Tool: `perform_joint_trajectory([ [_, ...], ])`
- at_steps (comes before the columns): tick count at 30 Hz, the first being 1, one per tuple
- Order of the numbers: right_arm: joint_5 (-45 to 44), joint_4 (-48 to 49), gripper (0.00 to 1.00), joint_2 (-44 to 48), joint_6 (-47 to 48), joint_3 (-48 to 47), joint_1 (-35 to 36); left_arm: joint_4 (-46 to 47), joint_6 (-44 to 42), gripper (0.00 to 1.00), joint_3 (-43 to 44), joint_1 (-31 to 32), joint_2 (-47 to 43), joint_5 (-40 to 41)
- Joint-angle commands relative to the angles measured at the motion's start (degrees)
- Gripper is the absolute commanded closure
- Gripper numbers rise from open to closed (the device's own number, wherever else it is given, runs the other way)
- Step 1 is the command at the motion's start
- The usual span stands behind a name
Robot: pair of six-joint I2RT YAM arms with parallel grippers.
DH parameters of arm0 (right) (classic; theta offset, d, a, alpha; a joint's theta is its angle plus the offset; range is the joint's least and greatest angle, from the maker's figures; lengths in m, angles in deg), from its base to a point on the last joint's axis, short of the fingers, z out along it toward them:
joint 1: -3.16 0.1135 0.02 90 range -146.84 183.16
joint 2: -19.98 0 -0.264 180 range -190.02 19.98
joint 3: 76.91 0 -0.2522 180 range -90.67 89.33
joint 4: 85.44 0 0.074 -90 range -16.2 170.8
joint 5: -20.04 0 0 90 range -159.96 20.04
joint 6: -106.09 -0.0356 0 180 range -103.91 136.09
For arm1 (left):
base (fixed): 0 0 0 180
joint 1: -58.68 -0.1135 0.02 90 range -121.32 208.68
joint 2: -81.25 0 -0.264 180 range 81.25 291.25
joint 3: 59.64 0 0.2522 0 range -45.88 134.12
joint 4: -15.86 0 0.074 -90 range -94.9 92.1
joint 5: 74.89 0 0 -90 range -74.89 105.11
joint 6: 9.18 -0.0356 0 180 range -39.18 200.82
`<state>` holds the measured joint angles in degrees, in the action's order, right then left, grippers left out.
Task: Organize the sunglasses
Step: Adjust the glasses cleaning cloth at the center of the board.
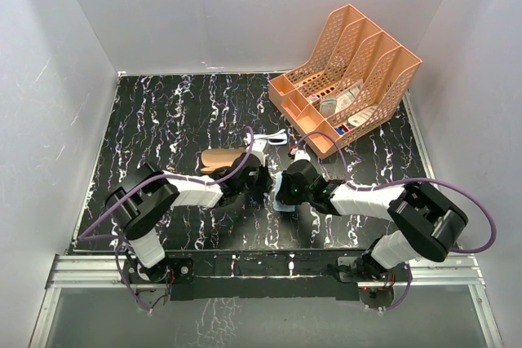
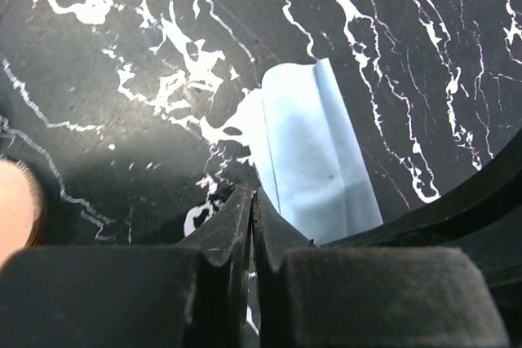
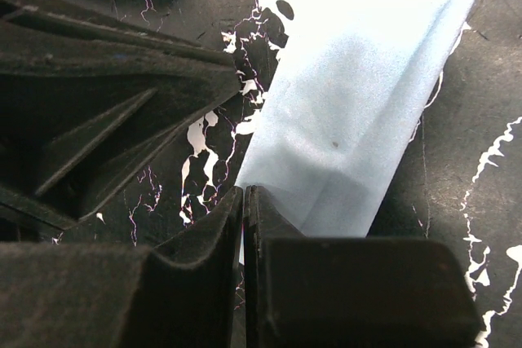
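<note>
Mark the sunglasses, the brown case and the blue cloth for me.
sunglasses (image 1: 276, 138): top external view, on the bluish lenses at the frame's middle.
brown case (image 1: 217, 159): top external view, on its exposed top.
blue cloth (image 3: 359, 103): right wrist view, on its flat middle.

Table (image 1: 163, 120): a file organizer (image 1: 347, 79) is set at the far right corner, with small items lodged in its lower compartments. The sunglasses (image 1: 276, 138) are laid just left of the organizer's near end. A glasses case (image 1: 220, 159) is placed left of the sunglasses and slightly nearer. A folded cloth (image 2: 314, 160) is laid flat near the table's middle, in front of the sunglasses. The left gripper (image 2: 251, 197) is positioned at the cloth's left edge, the right gripper (image 3: 243, 193) at its near side, and the two are brought close together.
</note>
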<state>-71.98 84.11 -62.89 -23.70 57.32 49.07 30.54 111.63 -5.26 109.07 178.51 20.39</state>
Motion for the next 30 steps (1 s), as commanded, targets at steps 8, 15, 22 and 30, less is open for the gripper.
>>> perform_joint_trajectory([
  [8, -1.00, 0.38, 0.96, 1.04, -0.43, 1.74, 0.58, 2.87, -1.56, 1.00, 5.46, -0.68, 4.27, -3.64],
  [15, -0.89, 0.27, 0.96, 1.14, -0.33, 1.57, 0.58, 3.22, -1.76, 1.00, 6.15, -2.25, 5.20, -4.32],
  [22, -1.01, 0.12, 0.96, 0.89, -0.22, 1.59, 0.57, 3.15, -2.16, 1.00, 7.11, -3.02, 6.25, -4.53],
  [30, -1.06, 0.01, 0.96, 0.56, -0.28, 1.51, 0.58, 3.51, -2.20, 1.00, 7.63, -3.13, 7.63, -5.37],
])
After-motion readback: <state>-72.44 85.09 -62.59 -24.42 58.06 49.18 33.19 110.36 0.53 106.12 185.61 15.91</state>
